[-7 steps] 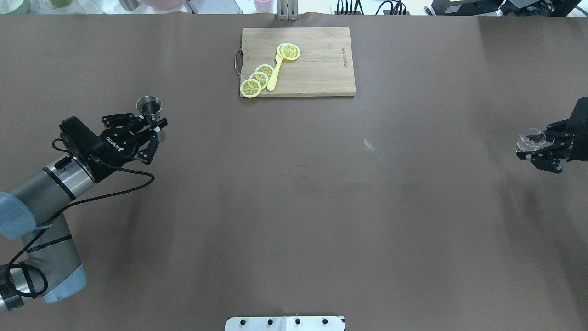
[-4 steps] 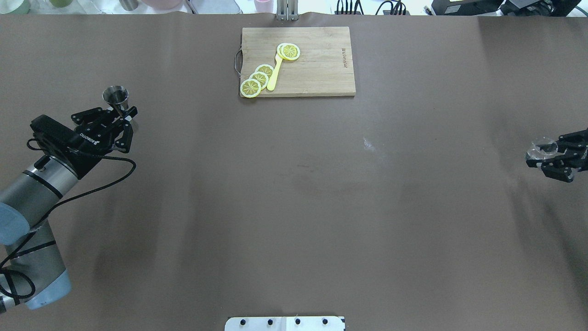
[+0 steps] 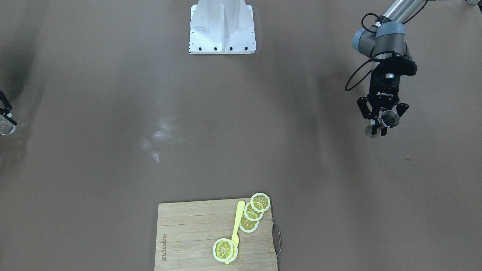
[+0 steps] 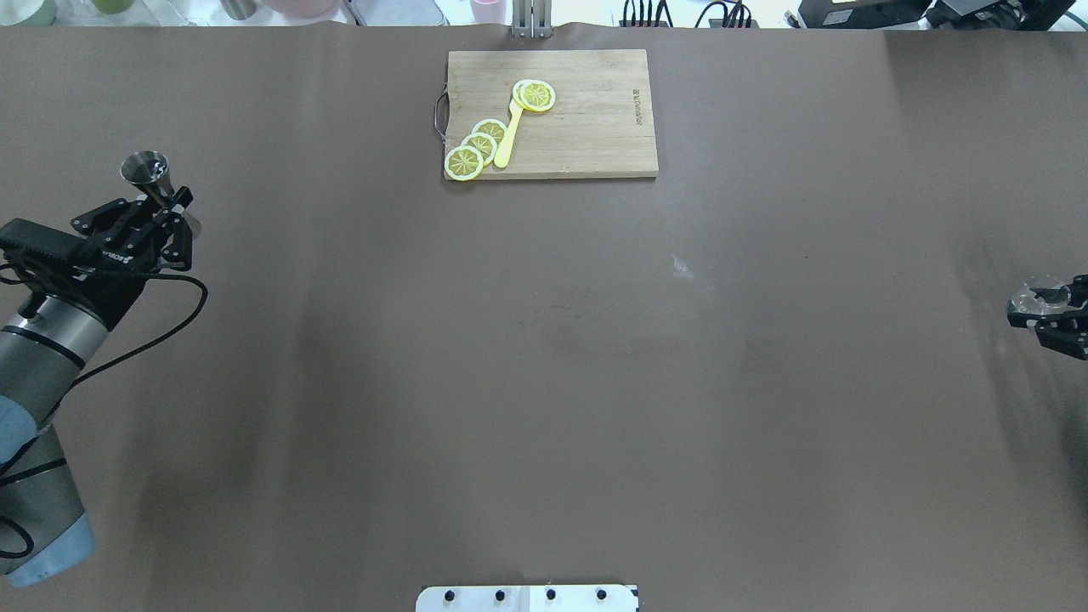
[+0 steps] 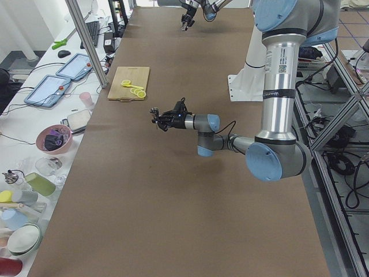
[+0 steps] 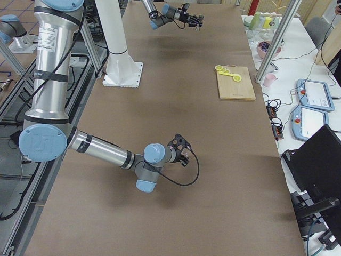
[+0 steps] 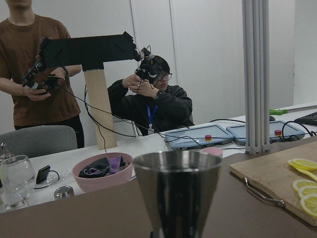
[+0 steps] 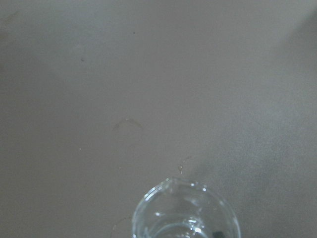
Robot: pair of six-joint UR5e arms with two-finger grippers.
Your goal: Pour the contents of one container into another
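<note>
The left gripper (image 4: 173,206) pinches the jigger (image 4: 146,168) at its waist. Well apart, the right gripper (image 4: 1048,307) clamps the glass cup (image 4: 1034,292).

- Brown table covering (image 4: 544,365): matte, with a small pale smear (image 4: 682,267) near the middle.
- Rectangular wooden cutting board (image 4: 595,127): lay flat at the table's far edge, roughly central. Thin metal loop handle (image 4: 439,115) on the short side toward the robot's left.
- Three yellow lemon slices (image 4: 478,146): overlapped in a diagonal row on the board's handle end.
- Yellow plastic utensil (image 4: 508,136): lay beside that row, with one end covered by further stacked lemon slices (image 4: 535,95).
- White metal base plate (image 3: 222,28): stood at the robot's edge of the table.
- Side bench: pink bowl (image 7: 101,171) held dark cloth; clear stemmed glass (image 7: 15,176) near it; two grey tablets (image 7: 198,136) beside an aluminium post (image 7: 255,74).
- Two people behind the bench: one standing in a brown shirt (image 7: 34,74), one seated in a black jacket (image 7: 153,106).
</note>
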